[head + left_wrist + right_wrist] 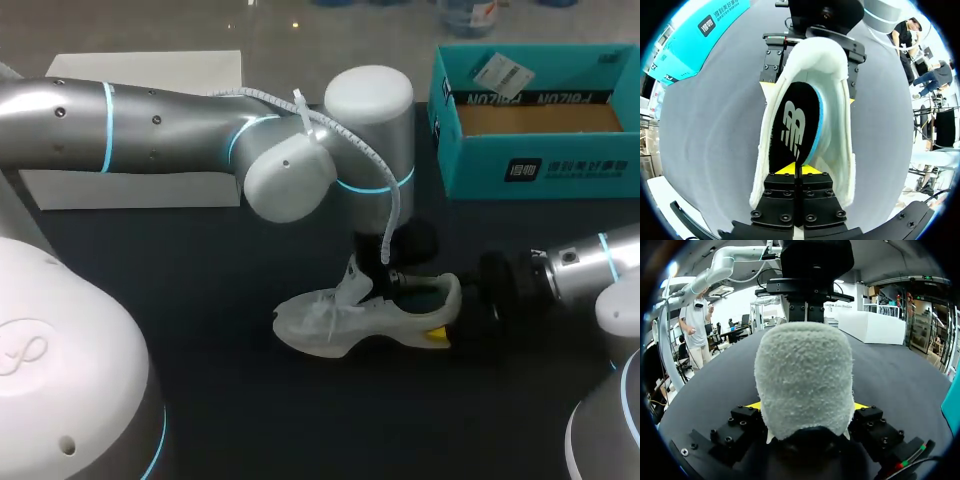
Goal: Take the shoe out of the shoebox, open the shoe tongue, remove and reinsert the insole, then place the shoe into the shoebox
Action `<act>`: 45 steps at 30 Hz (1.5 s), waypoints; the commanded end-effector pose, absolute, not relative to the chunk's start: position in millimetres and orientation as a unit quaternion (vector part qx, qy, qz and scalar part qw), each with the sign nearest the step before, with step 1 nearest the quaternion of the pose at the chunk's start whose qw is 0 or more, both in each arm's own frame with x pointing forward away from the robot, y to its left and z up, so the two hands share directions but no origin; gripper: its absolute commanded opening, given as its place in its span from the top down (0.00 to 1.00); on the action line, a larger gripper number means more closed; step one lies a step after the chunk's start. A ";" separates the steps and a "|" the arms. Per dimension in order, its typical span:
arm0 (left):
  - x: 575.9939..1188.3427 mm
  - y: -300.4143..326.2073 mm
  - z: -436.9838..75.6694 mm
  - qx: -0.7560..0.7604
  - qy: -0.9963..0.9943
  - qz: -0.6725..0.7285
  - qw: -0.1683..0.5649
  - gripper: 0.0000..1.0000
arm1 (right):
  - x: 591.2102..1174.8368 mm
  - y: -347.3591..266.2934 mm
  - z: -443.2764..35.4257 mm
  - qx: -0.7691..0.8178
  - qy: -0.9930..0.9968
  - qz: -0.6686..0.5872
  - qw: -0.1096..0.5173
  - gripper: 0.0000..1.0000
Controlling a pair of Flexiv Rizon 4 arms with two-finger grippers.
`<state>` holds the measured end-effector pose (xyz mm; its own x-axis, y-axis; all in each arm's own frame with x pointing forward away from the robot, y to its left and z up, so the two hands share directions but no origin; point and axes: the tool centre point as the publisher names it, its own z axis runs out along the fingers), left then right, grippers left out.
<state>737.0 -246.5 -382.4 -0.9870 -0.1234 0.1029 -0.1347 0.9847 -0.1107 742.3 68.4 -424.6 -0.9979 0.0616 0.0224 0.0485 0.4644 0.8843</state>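
Observation:
A white shoe (330,322) lies on the dark table (200,320), toe towards the left. My left gripper (395,282) comes down into the shoe's opening. In the left wrist view it (797,171) is shut on the edge of the black insole (792,127), which stands tilted on edge inside the white lining (840,80). My right gripper (445,325) is at the heel. The right wrist view shows the fuzzy heel (805,375) between the open fingers of that gripper (806,407), a yellow pad (753,405) on each side. The teal shoebox (530,172) stands open at the back right.
A white box (130,185) sits at the back left, partly behind my left arm. The shoebox holds a paper tag (500,72) and a brown cardboard floor (540,118). Bare table lies in front of the shoe.

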 end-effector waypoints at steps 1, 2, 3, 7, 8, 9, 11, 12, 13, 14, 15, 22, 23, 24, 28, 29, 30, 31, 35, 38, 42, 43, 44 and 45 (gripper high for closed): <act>739.3 -232.4 -369.6 0.055 -0.992 0.080 0.086 1.00 | 741.2 68.3 -429.3 0.032 0.857 0.515 0.006 1.00; 738.3 -232.8 -367.9 0.051 -0.991 0.083 0.092 1.00 | 741.2 68.3 -429.3 0.032 0.857 0.515 0.006 1.00; 736.6 -233.8 -365.3 0.049 -0.990 0.086 0.100 1.00 | 741.2 68.3 -429.3 0.032 0.857 0.515 0.006 1.00; 731.1 -239.9 -354.0 0.043 -0.986 0.107 0.117 1.00 | 741.2 68.3 -429.3 0.032 0.857 0.515 0.006 1.00; 730.3 -241.3 -352.2 0.044 -0.986 0.110 0.115 1.00 | 741.2 68.3 -429.3 0.032 0.857 0.515 0.006 1.00; 729.9 -243.6 -350.4 0.043 -0.986 0.113 0.119 1.00 | 741.2 68.3 -429.3 0.032 0.857 0.515 0.006 1.00; 726.7 -249.2 -345.0 0.037 -0.985 0.120 0.120 1.00 | 741.2 68.3 -429.3 0.032 0.857 0.515 0.006 1.00; 725.2 -251.7 -342.2 0.032 -0.983 0.127 0.127 1.00 | 741.2 68.3 -429.3 0.032 0.857 0.515 0.006 1.00; 723.8 -254.3 -339.2 0.029 -0.982 0.131 0.130 1.00 | 741.2 68.3 -429.3 0.032 0.857 0.515 0.006 1.00; 722.5 -257.0 -336.5 0.029 -0.982 0.135 0.128 1.00 | 741.2 68.3 -429.3 0.032 0.857 0.515 0.006 1.00; 721.7 -259.4 -333.8 0.027 -0.981 0.142 0.133 1.00 | 741.2 68.3 -429.3 0.032 0.857 0.515 0.006 1.00; 719.3 -271.7 -331.0 0.024 -0.978 0.155 0.139 1.00 | 741.2 68.3 -429.3 0.032 0.857 0.515 0.006 1.00; 719.3 -271.8 -332.6 0.026 -0.978 0.154 0.139 0.91 | 741.2 68.3 -429.3 0.032 0.857 0.515 0.006 1.00; 719.3 -271.6 -333.6 0.026 -0.978 0.152 0.139 0.78 | 741.2 68.3 -429.3 0.032 0.857 0.515 0.006 1.00; 719.2 -268.1 -333.8 0.033 -0.979 0.153 0.132 0.54 | 741.2 68.3 -429.3 0.032 0.857 0.515 0.006 1.00; 719.1 -267.2 -333.6 0.033 -0.979 0.154 0.130 0.54 | 741.2 68.3 -429.3 0.032 0.857 0.515 0.006 1.00; 718.9 -266.7 -333.5 0.033 -0.979 0.155 0.129 0.54 | 741.2 68.3 -429.3 0.032 0.857 0.515 0.006 1.00; 718.8 -266.6 -333.6 0.033 -0.979 0.157 0.127 0.54 | 741.2 68.3 -429.3 0.032 0.857 0.515 0.006 1.00; 719.3 -266.7 -337.3 0.037 -0.979 0.156 0.124 0.56 | 741.2 68.3 -429.3 0.032 0.857 0.515 0.006 1.00; 718.6 -267.4 -339.8 0.036 -0.980 0.156 0.121 0.58 | 741.2 68.3 -429.3 0.032 0.857 0.515 0.006 1.00; 716.3 -270.2 -343.2 0.032 -0.980 0.155 0.121 0.60 | 741.2 68.3 -429.3 0.032 0.857 0.515 0.006 1.00; 715.5 -270.8 -343.7 0.032 -0.980 0.154 0.121 0.60 | 741.2 68.3 -429.3 0.032 0.857 0.515 0.006 1.00; 714.4 -271.3 -343.9 0.031 -0.980 0.154 0.121 0.60 | 741.2 68.3 -429.3 0.032 0.857 0.515 0.006 1.00; 713.3 -271.7 -344.0 0.031 -0.980 0.154 0.119 0.60 | 741.2 68.3 -429.3 0.032 0.857 0.515 0.006 1.00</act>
<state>715.9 -268.7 -341.9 -0.9683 -0.0225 0.2490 -0.0982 0.9501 -0.2960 741.8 67.9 -424.7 -0.9979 0.0607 0.0221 0.0478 0.4647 0.8842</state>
